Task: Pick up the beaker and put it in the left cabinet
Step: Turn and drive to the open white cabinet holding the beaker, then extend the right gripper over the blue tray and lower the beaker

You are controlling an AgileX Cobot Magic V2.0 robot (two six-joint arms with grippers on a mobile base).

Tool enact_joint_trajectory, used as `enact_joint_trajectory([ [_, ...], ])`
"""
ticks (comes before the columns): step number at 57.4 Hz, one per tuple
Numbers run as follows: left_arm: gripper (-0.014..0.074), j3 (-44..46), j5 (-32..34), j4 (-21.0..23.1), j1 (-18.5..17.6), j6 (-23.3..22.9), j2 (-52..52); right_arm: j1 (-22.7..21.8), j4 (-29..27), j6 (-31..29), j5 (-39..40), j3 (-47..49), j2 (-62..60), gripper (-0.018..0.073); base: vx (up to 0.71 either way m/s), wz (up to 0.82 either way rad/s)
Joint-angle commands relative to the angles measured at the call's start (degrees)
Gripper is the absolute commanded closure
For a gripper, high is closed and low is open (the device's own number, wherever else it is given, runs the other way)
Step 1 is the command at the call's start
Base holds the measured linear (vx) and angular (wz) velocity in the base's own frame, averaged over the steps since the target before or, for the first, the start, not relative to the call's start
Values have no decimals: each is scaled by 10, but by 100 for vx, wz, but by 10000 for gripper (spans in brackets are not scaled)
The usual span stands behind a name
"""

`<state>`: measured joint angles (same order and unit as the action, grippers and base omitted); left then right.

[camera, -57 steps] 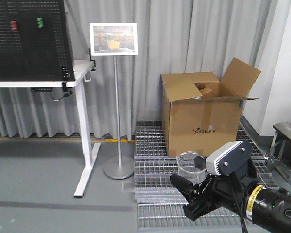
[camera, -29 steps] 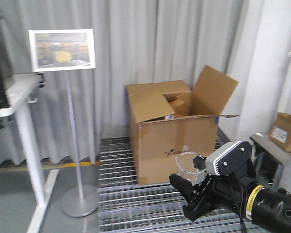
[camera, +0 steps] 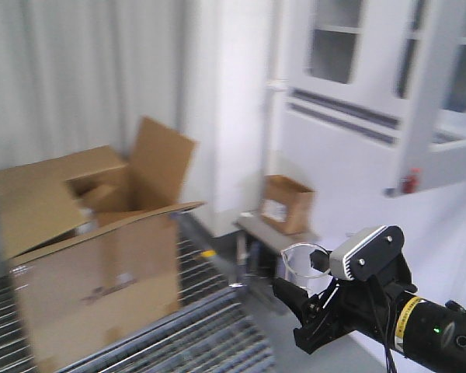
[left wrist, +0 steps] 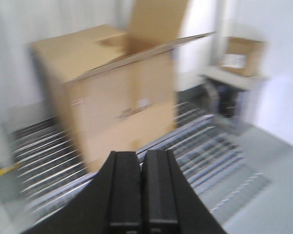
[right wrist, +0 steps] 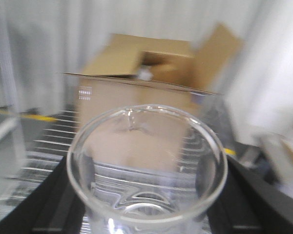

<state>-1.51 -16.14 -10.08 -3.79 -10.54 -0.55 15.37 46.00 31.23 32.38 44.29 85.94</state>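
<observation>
A small clear glass beaker (camera: 302, 268) stands upright, mouth up, its thick round rim and pouring spout filling the right wrist view, the spout on the side away from the lens. It is held in the air, low and right of centre in the front view, over grey floor just past the edge of a metal floor grating (camera: 182, 342).

The right arm reaches in from the lower right corner of the front view, a yellow band (camera: 404, 330) around its black body and a grey-and-white wrist camera housing (camera: 366, 252) on top. The right pincer (camera: 305, 301) points left and is closed on the beaker's lower body, one black finger on each side of the glass, the rim rising clear above them.

The left pincer (left wrist: 141, 187), seen only in its own wrist view, has its two black fingers pressed flat together, holding nothing.

Behind the beaker, a small cardboard box (camera: 284, 203) sits on a low grey bench (camera: 252, 227). A large open cardboard box (camera: 93, 256) stands on the grating to the left. A light-grey cabinet (camera: 357, 116) with glass-paned doors fills the upper right, above and well apart from the beaker. All three views are motion-blurred.
</observation>
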Motion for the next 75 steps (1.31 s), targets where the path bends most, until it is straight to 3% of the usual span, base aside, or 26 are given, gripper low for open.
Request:
enact_joint_trajectory([
  [1,593,5,48,1,-4,-2,-11,0,-15,1,42,17,-20,564,31,-105],
  [36,593,5,48,1,-4,-2,-11,0,-15,1,42,17,-20,564,27,-90],
  [75,593,5,48,1,-4,-2,-11,0,-15,1,42,17,-20,564,28,-38],
])
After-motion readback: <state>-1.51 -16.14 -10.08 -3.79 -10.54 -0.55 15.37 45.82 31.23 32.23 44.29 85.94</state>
